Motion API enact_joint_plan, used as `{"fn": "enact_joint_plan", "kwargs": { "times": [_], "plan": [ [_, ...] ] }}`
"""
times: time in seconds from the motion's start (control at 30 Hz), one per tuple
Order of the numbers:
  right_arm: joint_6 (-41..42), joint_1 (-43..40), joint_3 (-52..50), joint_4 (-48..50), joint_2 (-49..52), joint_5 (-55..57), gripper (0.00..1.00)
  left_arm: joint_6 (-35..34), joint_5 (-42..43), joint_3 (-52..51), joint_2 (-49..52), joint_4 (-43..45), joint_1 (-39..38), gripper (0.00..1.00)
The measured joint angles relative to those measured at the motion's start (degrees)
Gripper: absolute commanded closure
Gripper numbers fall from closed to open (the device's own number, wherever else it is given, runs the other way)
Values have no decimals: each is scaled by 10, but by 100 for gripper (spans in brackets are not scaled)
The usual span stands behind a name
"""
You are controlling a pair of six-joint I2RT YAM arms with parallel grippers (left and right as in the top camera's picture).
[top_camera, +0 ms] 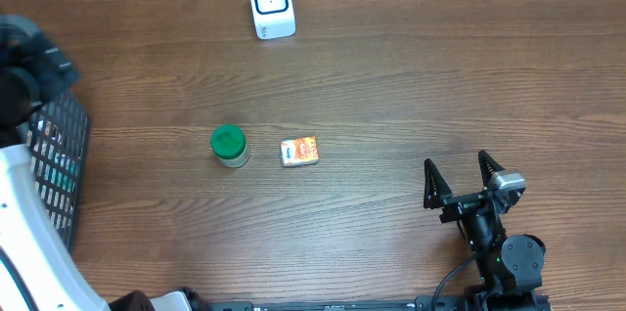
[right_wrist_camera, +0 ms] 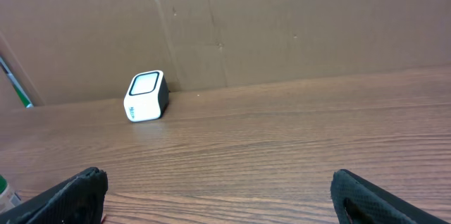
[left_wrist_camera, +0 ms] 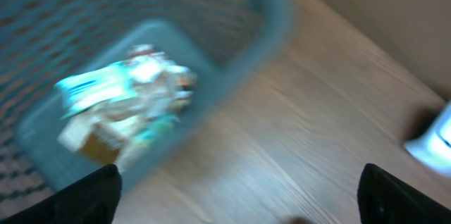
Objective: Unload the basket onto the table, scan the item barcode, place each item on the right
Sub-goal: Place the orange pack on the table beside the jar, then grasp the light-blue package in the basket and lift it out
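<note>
The white barcode scanner (top_camera: 271, 3) stands at the back of the table, and shows again as the scanner (right_wrist_camera: 146, 96) and, blurred, the scanner (left_wrist_camera: 433, 139). A green-lidded jar (top_camera: 229, 145) and a small orange packet (top_camera: 299, 151) lie mid-table. My left gripper (left_wrist_camera: 239, 182) is open with nothing between its fingers, hovering beside a mesh basket (left_wrist_camera: 232, 55) that holds a white and teal packet (left_wrist_camera: 127, 97). This view is smeared by motion. My right gripper (top_camera: 460, 179) is open and holds nothing, low at the front right.
The dark mesh basket (top_camera: 54, 164) sits at the table's left edge, under my blurred left arm (top_camera: 29, 66). A cardboard wall (right_wrist_camera: 282, 20) backs the table behind the scanner. The jar's edge (right_wrist_camera: 5, 189) shows at the far left of the right wrist view.
</note>
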Motion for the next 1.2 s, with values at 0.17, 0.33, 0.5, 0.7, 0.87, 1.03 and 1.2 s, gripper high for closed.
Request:
{"fn": "enact_joint_plan", "kwargs": {
  "times": [0.17, 0.33, 0.5, 0.7, 0.87, 1.03, 1.2],
  "plan": [
    [0, 0, 0, 0, 0, 0, 0, -28, 31, 0, 14, 7, 131, 12],
    [0, 0, 0, 0, 0, 0, 0, -36, 51, 0, 57, 7, 210, 8],
    [0, 0, 0, 0, 0, 0, 0, -20, 72, -10, 117, 7, 243, 10],
    [0, 0, 0, 0, 0, 0, 0, 45, 103, -57, 169, 33, 253, 13],
    [0, 0, 0, 0, 0, 0, 0, 96, 118, -91, 202, 54, 253, 18],
    [0, 0, 0, 0, 0, 0, 0, 125, 124, -99, 258, 60, 253, 26],
    [0, 0, 0, 0, 0, 0, 0, 143, 127, -102, 316, 61, 253, 33]
  ]
}}
